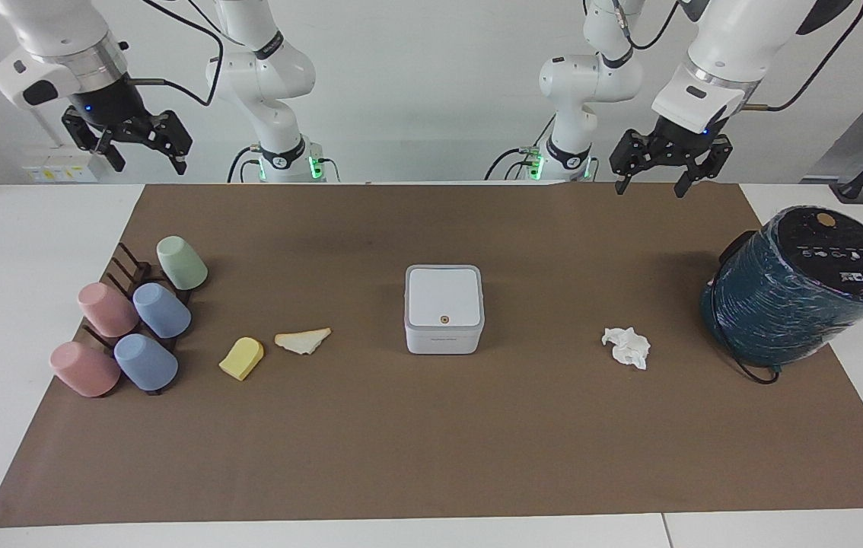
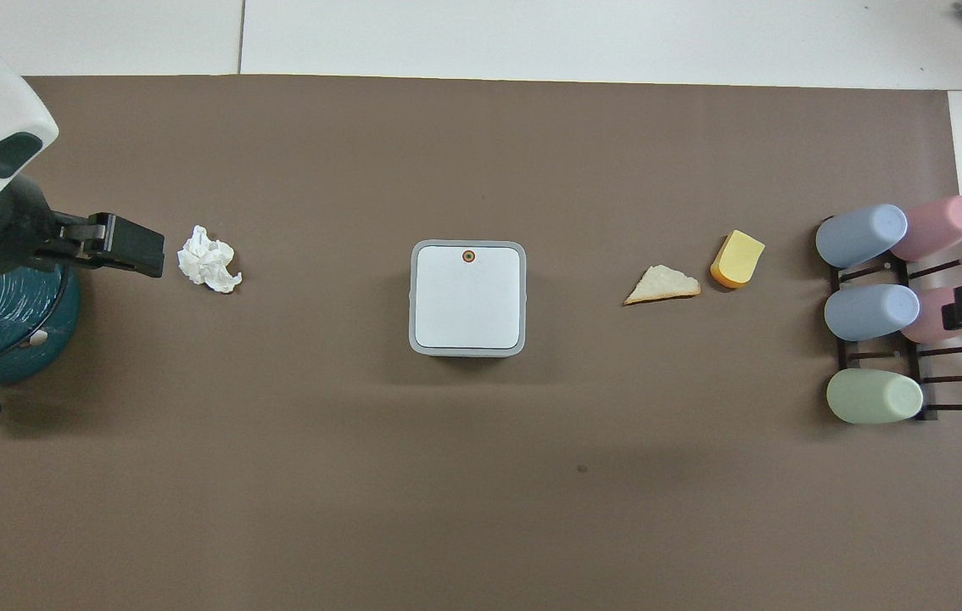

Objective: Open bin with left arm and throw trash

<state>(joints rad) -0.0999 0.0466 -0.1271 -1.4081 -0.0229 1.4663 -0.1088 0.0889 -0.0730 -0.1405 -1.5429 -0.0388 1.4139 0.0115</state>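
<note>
Bin (image 1: pixel 444 308) sat mid-mat, lid down, orange dot (image 1: pixel 444 319) on the lid edge farther from the robots. None of the 3 scraps were binned: tissue (image 1: pixel 626 346) toward the left arm's end, bread slice (image 1: pixel 303 340) and yellow block (image 1: pixel 241 358) toward the right arm's end, beside the cup rack (image 1: pixel 127 320).

Left gripper (image 1: pixel 652 183) hung high over the mat's end by the tissue, fingers spread, carrying nothing. Right gripper (image 1: pixel 148 161) waited raised above the table edge near the cups, also released and empty.

I judged the opening step barely begun. Next move, as I read it: bring the left gripper over the bin and work the lid at the dot before any scrap is lifted.
</note>
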